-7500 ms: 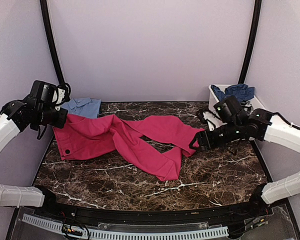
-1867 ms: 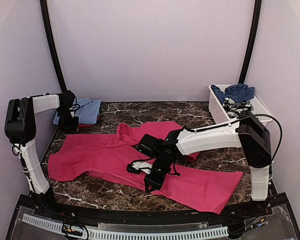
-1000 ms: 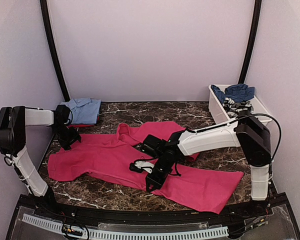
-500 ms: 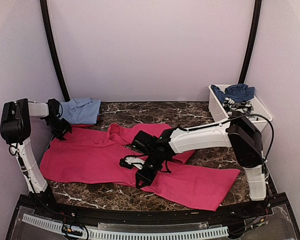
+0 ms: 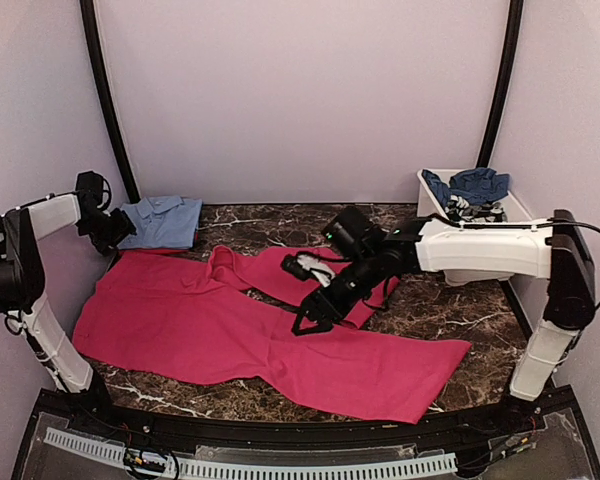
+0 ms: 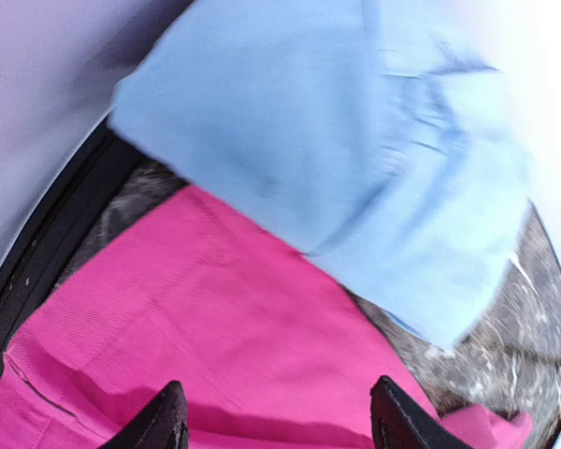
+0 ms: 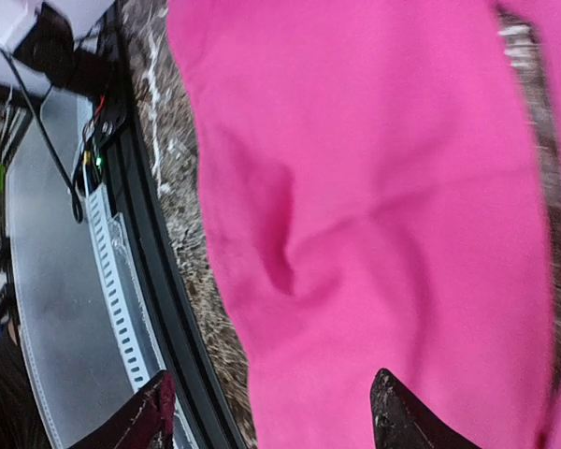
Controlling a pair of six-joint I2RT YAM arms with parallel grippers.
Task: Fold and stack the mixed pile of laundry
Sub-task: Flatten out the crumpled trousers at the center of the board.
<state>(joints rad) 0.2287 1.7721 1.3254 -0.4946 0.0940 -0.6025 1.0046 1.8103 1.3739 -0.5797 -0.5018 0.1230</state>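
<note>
The right gripper [image 5: 305, 318] has lifted off the pink garment [image 5: 180, 320], which lies flatter below it. The left gripper [image 5: 108, 232] has moved beside the blue shirt [image 5: 162, 220]. Both are wide open.

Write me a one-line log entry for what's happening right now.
pink trousers: spread out | left claw: open, by folded blue shirt | right claw: open, over trousers
</note>
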